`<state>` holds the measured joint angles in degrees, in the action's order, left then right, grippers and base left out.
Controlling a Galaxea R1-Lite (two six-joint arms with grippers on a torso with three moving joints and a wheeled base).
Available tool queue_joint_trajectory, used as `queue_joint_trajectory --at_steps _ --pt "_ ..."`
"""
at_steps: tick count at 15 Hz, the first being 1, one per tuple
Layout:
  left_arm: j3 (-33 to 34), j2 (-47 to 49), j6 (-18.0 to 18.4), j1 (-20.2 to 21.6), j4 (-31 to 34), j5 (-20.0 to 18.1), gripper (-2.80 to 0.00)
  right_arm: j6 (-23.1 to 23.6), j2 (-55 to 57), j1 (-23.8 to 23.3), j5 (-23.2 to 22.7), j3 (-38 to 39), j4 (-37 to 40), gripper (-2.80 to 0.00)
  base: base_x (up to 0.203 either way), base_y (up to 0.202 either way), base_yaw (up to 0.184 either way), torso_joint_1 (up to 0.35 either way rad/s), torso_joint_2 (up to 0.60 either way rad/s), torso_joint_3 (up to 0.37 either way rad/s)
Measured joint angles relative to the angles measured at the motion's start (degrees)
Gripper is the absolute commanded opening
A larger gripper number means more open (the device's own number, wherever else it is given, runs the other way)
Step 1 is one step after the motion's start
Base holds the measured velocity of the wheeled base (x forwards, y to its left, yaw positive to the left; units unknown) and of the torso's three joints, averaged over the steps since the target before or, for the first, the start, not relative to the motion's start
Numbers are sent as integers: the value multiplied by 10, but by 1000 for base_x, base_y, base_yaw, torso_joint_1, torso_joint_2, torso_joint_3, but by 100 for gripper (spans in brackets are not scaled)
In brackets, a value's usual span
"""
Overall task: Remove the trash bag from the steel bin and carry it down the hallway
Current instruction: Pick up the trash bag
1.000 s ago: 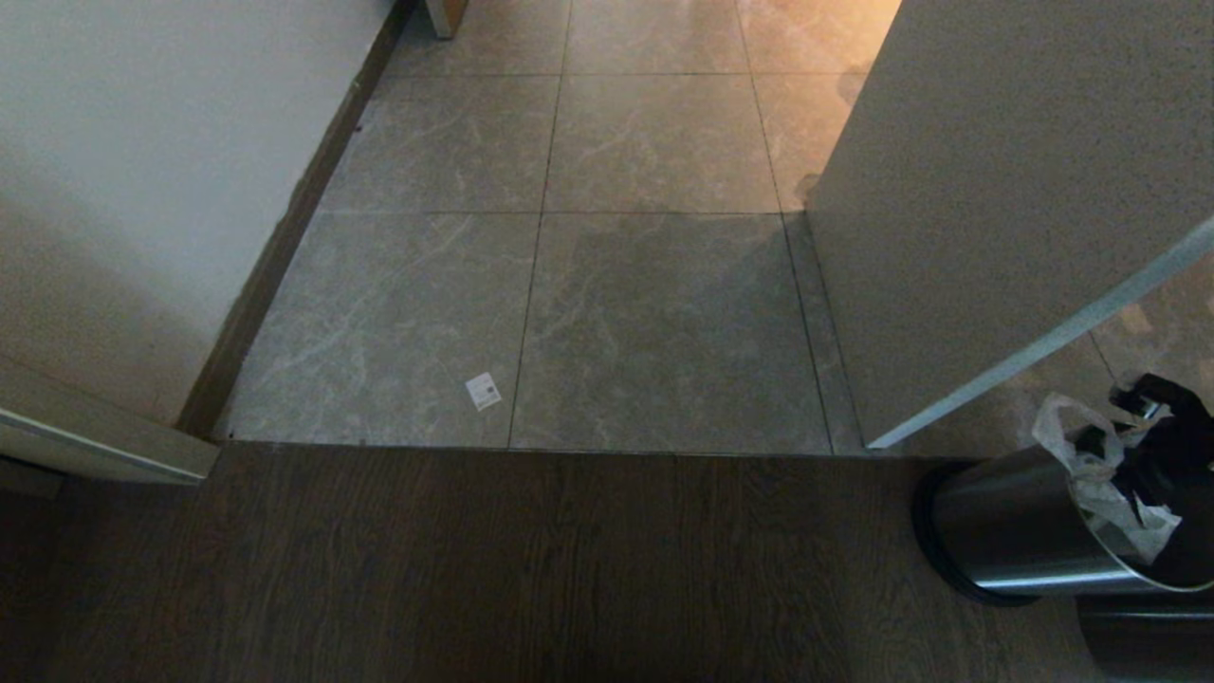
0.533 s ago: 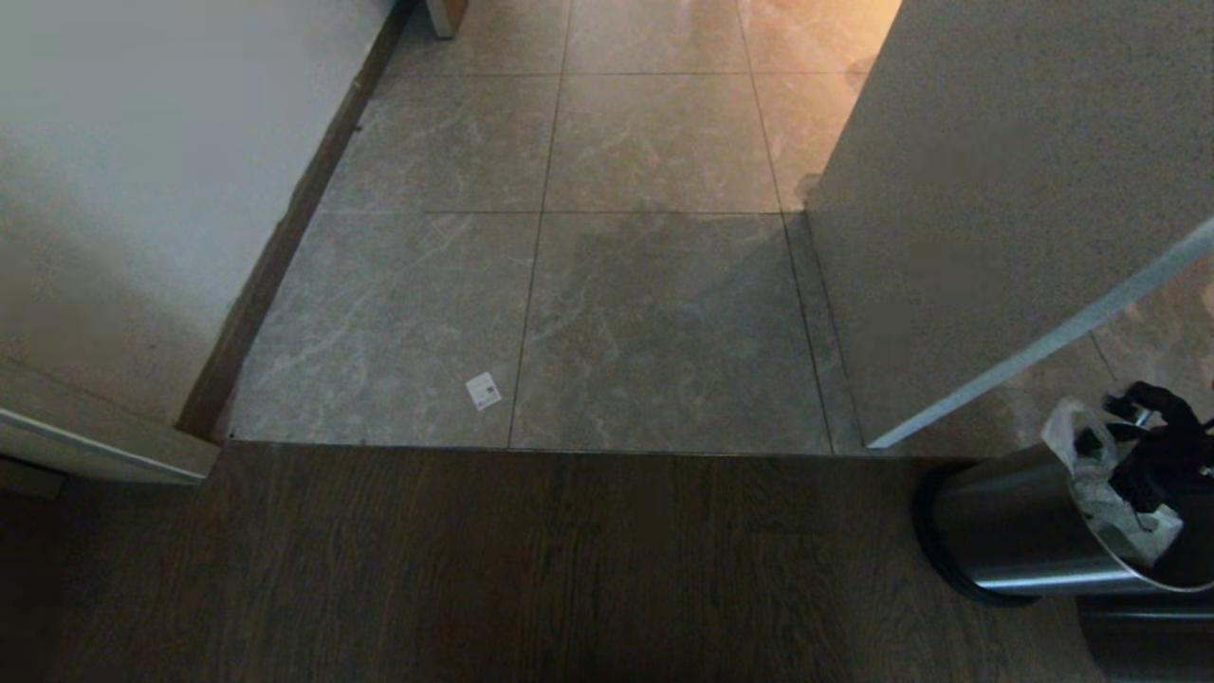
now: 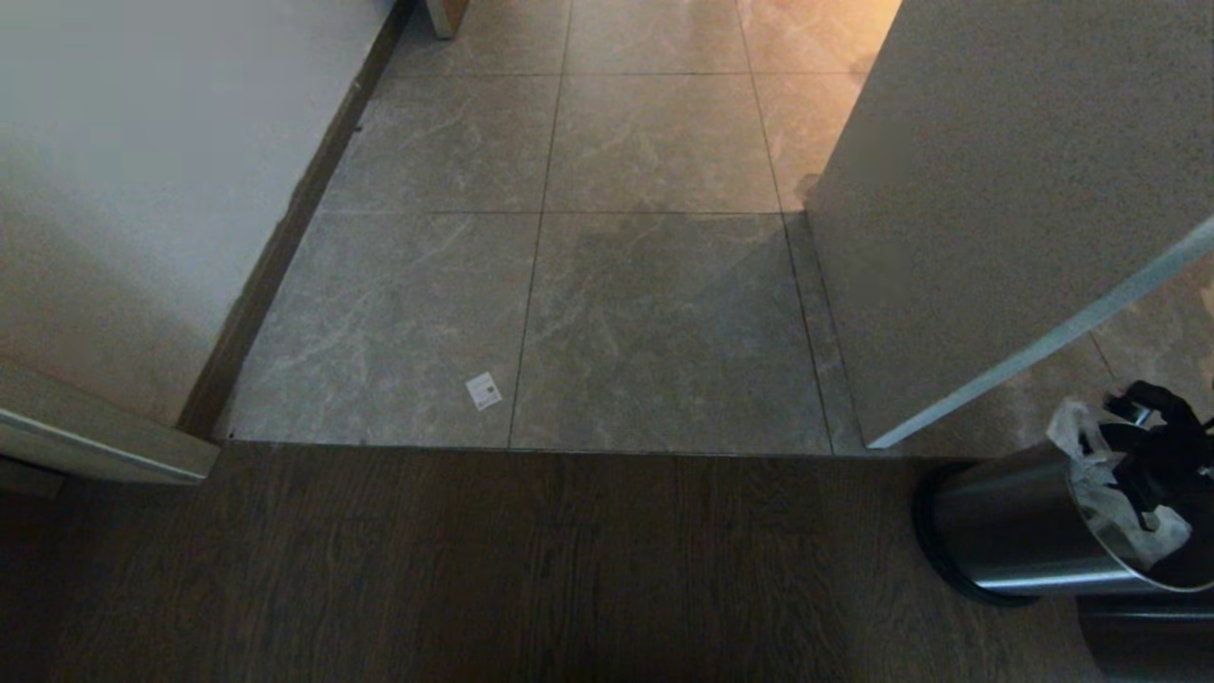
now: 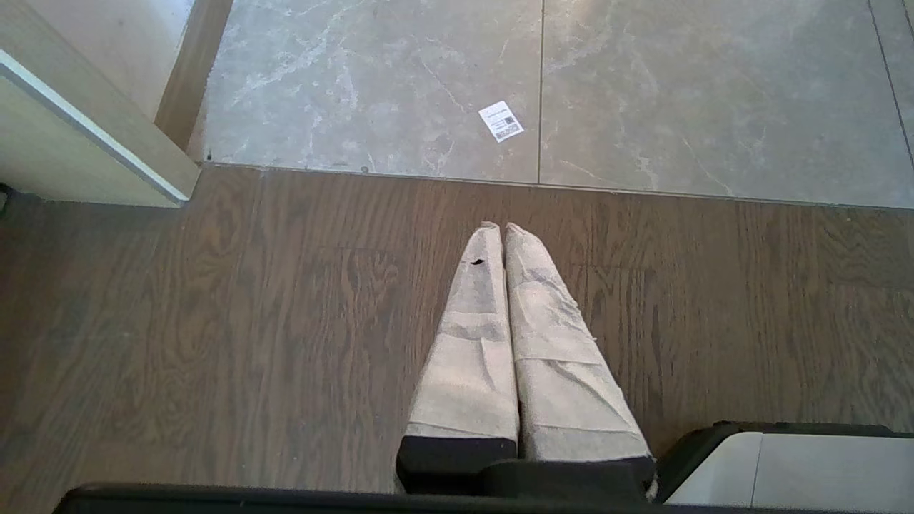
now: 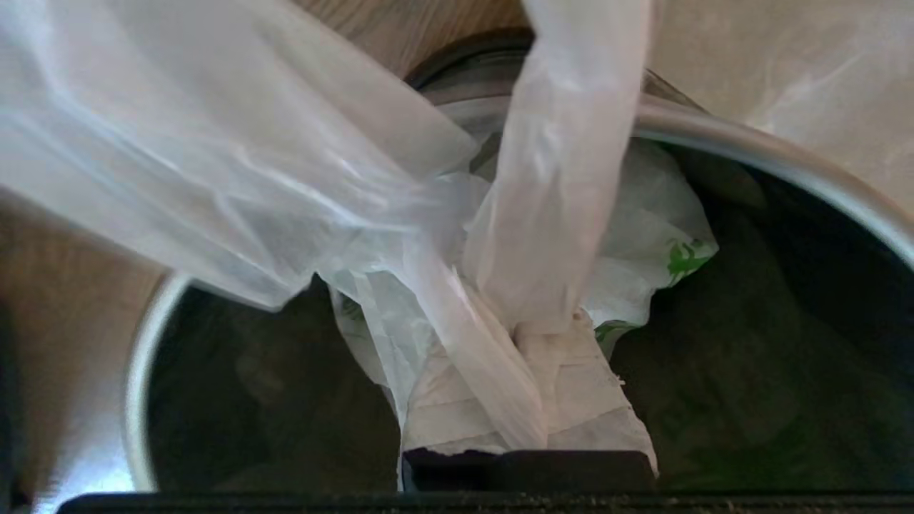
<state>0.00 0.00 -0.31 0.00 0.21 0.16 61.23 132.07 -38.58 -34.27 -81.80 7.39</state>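
Since a second ago, the right gripper (image 3: 1143, 465) at the lower right of the head view has drawn its fingers together; the loose white plastic that stood up wide over the bin's mouth now sits bunched lower and tighter around it. Floor, walls and bin have not shifted.

In the right wrist view, the right gripper (image 5: 532, 343) is clenched on the trash bag (image 5: 300, 178), its taped fingers pinching the gathered plastic where the handles meet. Thin translucent sheet spreads across the upper left of that frame, a strip of it rises at upper centre, and faint green print shows at centre right. The bag's lower part is down inside the dark mouth of the steel bin (image 5: 771, 160), whose pale rim curves along the right and lower left.

In the head view the steel bin (image 3: 1005, 526) stands on dark wood floor (image 3: 531, 569) at the lower right edge, with the trash bag (image 3: 1105, 493) crumpled at its opening. Grey marble-look hallway (image 3: 654, 313) tiles fill the centre and top, between a white wall (image 3: 142, 190) at left and another wall at right. A small white sticker (image 3: 484, 390) lies on the tiles.

In the left wrist view, the left gripper (image 4: 500, 232) hangs over the wood floor, fingers pressed together, holding nothing.
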Motion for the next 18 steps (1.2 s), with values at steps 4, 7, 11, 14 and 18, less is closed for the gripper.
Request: queue_joint_trajectory --at_steps 4,7,11,14,18 --pt "0 0 0 0 0 0 -280 -58 -23 0 2 8 3 -280 0 0 0 0 0 0" --pt "0 0 0 0 0 0 -280 -91 -77 -10 3 24 15 -280 0 0 0 0 0 0" --pt "0 0 0 0 0 0 -280 -94 -196 -53 1 90 43 -280 0 0 0 0 0 0" --pt "0 0 0 0 0 0 -280 -95 -295 -87 -2 127 91 -280 0 0 0 0 0 0" --pt "0 0 0 0 0 0 -280 -98 -418 -124 -4 129 177 -280 0 0 0 0 0 0"
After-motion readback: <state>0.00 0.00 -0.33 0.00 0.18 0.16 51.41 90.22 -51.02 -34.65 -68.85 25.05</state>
